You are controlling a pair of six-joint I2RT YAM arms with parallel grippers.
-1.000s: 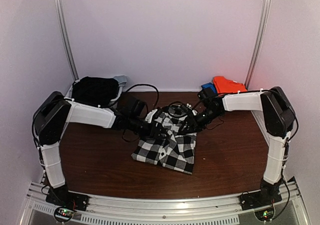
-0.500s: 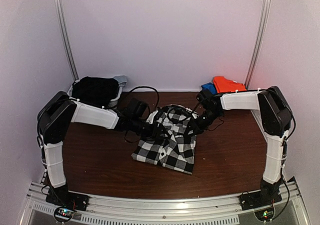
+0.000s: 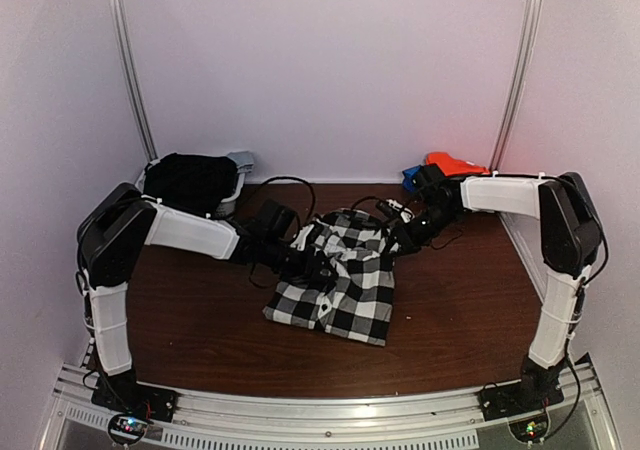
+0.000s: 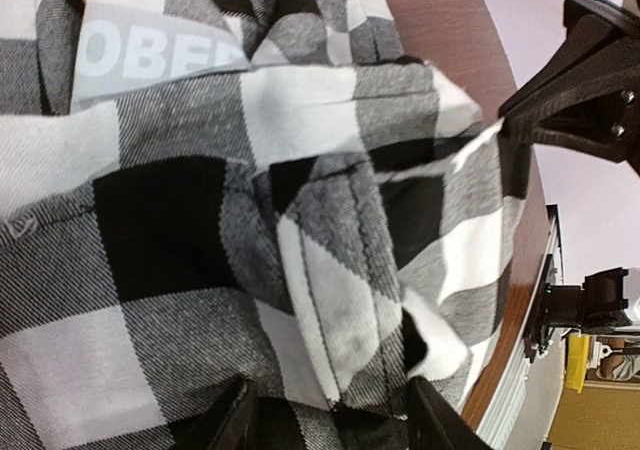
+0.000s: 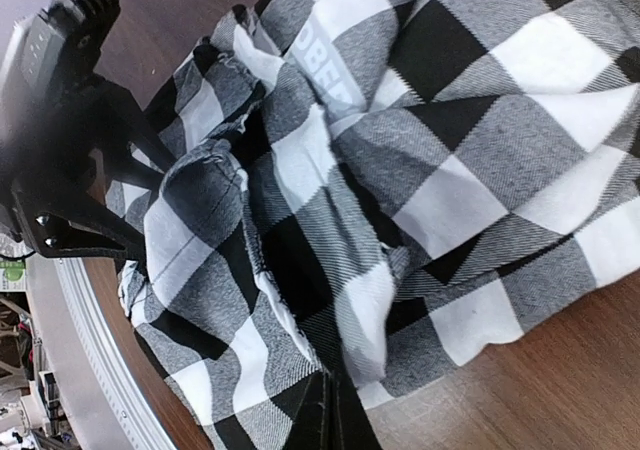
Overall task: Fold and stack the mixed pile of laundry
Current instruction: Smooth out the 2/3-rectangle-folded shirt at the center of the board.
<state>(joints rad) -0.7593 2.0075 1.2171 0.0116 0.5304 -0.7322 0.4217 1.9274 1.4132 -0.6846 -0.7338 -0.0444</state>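
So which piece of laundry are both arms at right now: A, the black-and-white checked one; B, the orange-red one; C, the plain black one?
A: the left tool and the right tool both meet the checked shirt mid-table, while the orange-red garment lies at the back right and the black garment at the back left, both untouched.

White-shelled left arm (image 3: pixel 190 232) and right arm (image 3: pixel 500 195), black joint housings (image 3: pixel 113 232), looping black cables (image 3: pixel 286 179), black left gripper (image 3: pixel 321 269) and right gripper (image 3: pixel 396 238).
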